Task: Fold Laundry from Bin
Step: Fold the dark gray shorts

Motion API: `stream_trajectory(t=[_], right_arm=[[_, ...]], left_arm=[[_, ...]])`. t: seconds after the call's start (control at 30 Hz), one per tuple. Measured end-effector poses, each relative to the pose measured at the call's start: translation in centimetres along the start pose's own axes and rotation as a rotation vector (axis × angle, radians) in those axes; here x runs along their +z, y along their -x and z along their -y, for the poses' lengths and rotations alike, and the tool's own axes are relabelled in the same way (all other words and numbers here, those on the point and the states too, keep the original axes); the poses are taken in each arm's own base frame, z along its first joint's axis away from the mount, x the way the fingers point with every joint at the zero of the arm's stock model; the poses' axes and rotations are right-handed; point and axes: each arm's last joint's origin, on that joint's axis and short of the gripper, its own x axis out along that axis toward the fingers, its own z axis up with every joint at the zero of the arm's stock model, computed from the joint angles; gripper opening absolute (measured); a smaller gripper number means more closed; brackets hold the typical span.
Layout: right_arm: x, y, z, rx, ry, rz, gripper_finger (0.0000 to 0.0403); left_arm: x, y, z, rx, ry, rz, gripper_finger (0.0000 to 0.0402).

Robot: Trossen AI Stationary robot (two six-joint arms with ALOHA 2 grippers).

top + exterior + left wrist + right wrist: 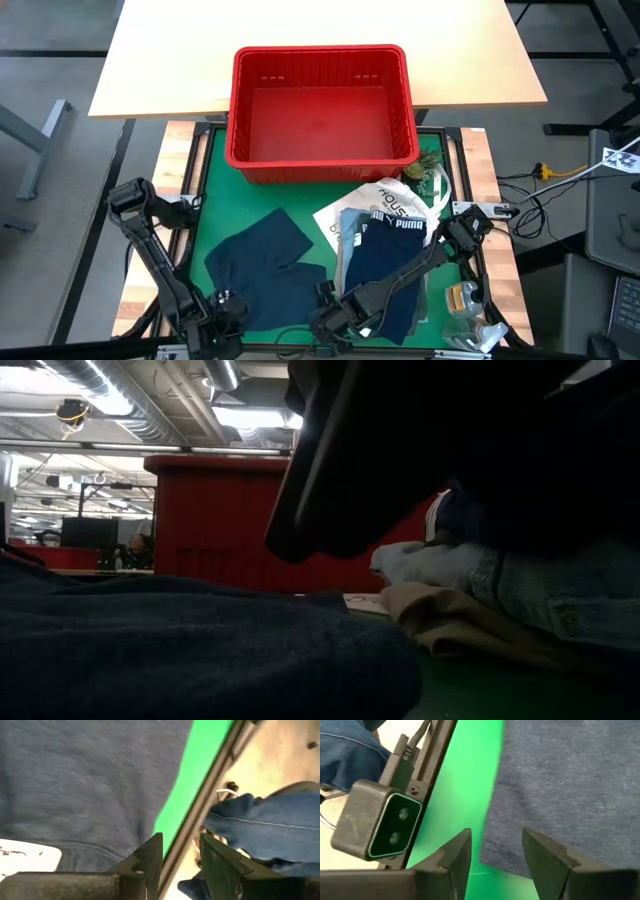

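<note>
Both my jaws stand spread and empty at the near edge of the green tabletop (225, 170), left gripper (222, 308) and right gripper (335, 318) flanking a dark navy garment (265, 262). Navy shorts (385, 275) lie beside it on more laundry. Behind them sits the red bin (322, 110), empty.

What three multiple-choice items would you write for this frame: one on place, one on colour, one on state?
1. Where does the navy garment lie?
A. in the bin
B. spread on the green mat
C. on the floor

2. What colour is the bin?
A. red
B. blue
C. white

3. What does the bin hold?
A. a heap of laundry
B. the tote bag
C. nothing visible

Answers:
1 B: the high view shows it flat on the green mat, in front of the bin.
2 A: its walls and rim are red.
3 C: its bare floor shows; the navy shorts and the other clothes lie outside it.
</note>
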Motion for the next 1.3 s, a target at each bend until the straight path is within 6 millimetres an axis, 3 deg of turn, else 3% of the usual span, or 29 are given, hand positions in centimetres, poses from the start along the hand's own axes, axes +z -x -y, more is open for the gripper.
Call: stream_trajectory(t=[0.77,1.1,1.3], right_arm=[[0.05,0.03,-0.01,0.001,0.0,0.005,0.0177],[0.05,0.03,-0.01,0.002,-0.002,0.005,0.0177],[0.06,0.03,-0.01,0.002,-0.006,0.005,0.0177]], left_arm=[[-0.8,0.29,0.18,-0.026,-0.086,0.055,0.0126],[-0.73,0.1,0.01,-0.021,-0.139,0.057,0.0201],[-0.78,0.12,0.05,-0.023,-0.232,0.058,0.0213]])
